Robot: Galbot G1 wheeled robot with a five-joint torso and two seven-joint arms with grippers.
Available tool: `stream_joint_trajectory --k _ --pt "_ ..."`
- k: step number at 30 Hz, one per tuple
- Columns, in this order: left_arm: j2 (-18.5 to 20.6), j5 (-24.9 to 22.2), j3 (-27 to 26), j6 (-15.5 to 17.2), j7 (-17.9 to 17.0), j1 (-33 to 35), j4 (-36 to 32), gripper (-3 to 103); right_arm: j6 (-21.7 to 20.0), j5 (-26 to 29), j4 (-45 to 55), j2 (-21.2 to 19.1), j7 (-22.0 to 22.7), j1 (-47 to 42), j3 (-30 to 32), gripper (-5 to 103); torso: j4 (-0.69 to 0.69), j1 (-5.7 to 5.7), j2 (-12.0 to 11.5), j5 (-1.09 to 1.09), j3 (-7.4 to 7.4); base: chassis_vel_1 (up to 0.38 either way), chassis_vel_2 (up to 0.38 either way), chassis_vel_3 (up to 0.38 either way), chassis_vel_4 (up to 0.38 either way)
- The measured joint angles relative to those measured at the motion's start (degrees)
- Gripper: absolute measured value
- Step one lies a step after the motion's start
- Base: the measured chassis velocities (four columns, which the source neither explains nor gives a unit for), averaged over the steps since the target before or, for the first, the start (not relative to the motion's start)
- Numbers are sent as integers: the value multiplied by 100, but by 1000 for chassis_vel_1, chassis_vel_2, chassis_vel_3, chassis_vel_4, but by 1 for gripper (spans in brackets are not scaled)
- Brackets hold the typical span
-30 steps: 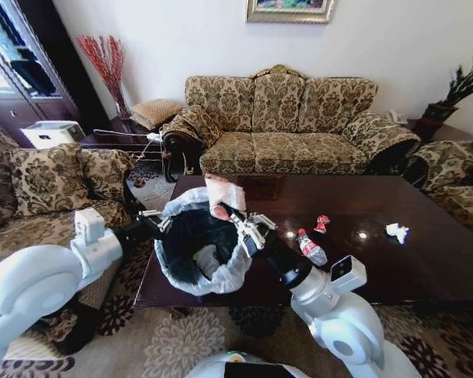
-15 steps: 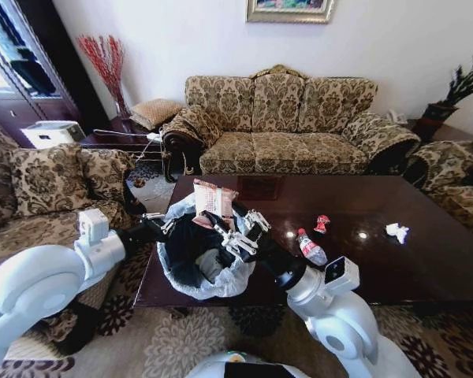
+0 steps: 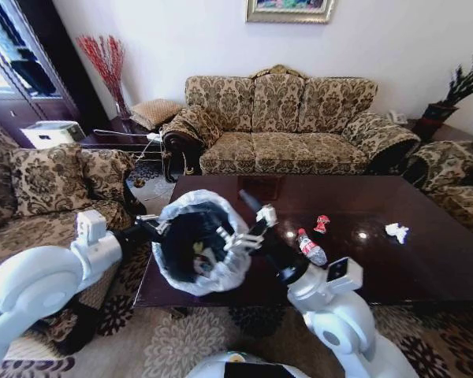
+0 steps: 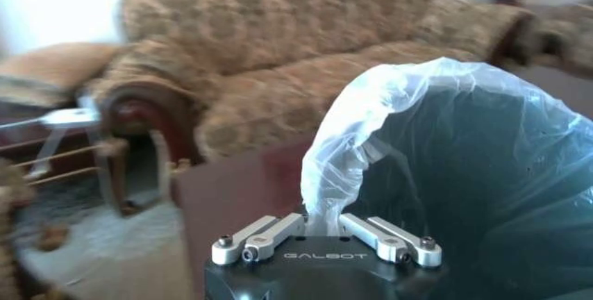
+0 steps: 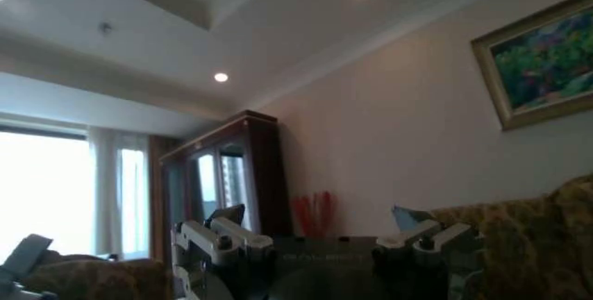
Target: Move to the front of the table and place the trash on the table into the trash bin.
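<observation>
The trash bin [image 3: 191, 279], black with a white bag liner, hangs tilted over the table's [image 3: 394, 272] front left corner. My left gripper [image 3: 153, 225] is shut on its liner rim [image 4: 345, 130], as the left wrist view shows at the left gripper [image 4: 324, 229]. Beside the bin's right rim my right gripper [image 3: 249, 228] stands open and empty, and the right gripper [image 5: 324, 243] points up toward the ceiling. Small scraps [image 3: 199, 253] lie inside the bin. On the table rest a clear bottle with a red label [image 3: 310, 247], a red-white wrapper [image 3: 322, 224] and a crumpled white tissue [image 3: 396, 231].
A patterned sofa [image 3: 288, 126] stands behind the table and armchairs flank it left [image 3: 51, 185] and right [image 3: 457, 177]. A dark cabinet [image 3: 31, 55] and a side table [image 3: 118, 134] with red twigs are at the far left. Patterned carpet lies in front.
The white-pink packet that my right gripper held above the bin has gone down into the bin. The right gripper now stands open and empty beside the rim, and the bin has shifted slightly.
</observation>
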Motion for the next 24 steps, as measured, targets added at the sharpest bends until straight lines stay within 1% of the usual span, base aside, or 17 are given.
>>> stream_joint_trajectory --k 1,2,4,6,7,11,15,21,24 --pt "8 -14 -31 -92 -66 -82 189 2 -34 -360 -111 62 104 -225 356 100 -2 0 0 -1 0 0 0 0 0" --pt "8 -14 -31 -92 -66 -82 189 2 -34 -360 -111 62 104 -225 356 100 -2 0 0 -1 0 0 0 0 0" --pt "-14 50 -108 -218 -59 -166 409 2 66 -695 -369 239 109 -510 911 100 -3 0 0 3 0 0 0 0 0" --pt "-29 63 -134 -245 -37 -169 452 2 69 -683 -418 294 178 -582 982 100 -2 0 0 3 0 0 0 0 0" --pt "-68 112 -159 -292 29 -161 490 2 33 -551 -469 376 311 -719 1033 100 -2 1 0 2 0 0 0 0 0" --pt "-188 313 -141 -374 142 -123 504 2 -31 -406 -540 500 409 -928 1015 100 0 1 0 0 0 -7 -27 9 26" --pt "-321 466 -71 -442 250 -82 530 2 -95 -327 -615 586 463 -1068 925 100 0 0 0 -1 0 -24 -124 18 159" --pt "-392 553 -21 -502 323 -69 654 2 -147 -300 -773 675 580 -1147 818 100 1 -2 0 0 -1 -91 -268 101 266" --pt "-411 568 8 -522 346 -67 655 2 -141 -305 -995 713 647 -1137 814 100 -2 -2 1 4 -1 -156 -338 159 327"
